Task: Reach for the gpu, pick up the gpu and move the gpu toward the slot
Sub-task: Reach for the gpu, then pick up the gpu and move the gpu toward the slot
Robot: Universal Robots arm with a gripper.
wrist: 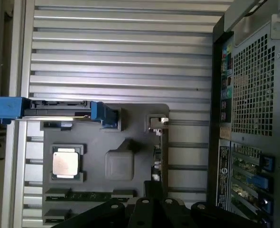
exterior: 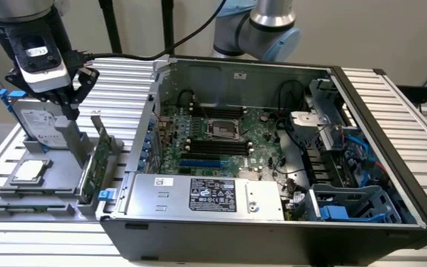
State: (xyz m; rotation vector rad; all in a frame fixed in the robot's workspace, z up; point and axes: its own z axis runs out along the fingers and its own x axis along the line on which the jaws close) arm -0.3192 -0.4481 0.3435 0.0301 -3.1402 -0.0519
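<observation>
The gpu [exterior: 95,158] is a thin green card with a silver bracket. It stands on edge in the grey holder [exterior: 54,167] at the exterior view's left, beside the open computer case [exterior: 198,239]. My gripper [exterior: 69,108] hangs above the holder, over the upright hard drive [exterior: 41,123] and a little behind the gpu, apart from both. In the wrist view the gpu [wrist: 164,152] shows edge-on just beyond my gripper [wrist: 152,202]. A blue slot [exterior: 202,164] lies on the motherboard inside the case.
The holder [wrist: 130,142] also carries a square silver processor chip [exterior: 29,171] [wrist: 65,163] and the hard drive [wrist: 54,108] with blue rails. The case's perforated rear panel [wrist: 254,95] stands close beside the holder. Everything rests on a ribbed aluminium table [wrist: 121,57].
</observation>
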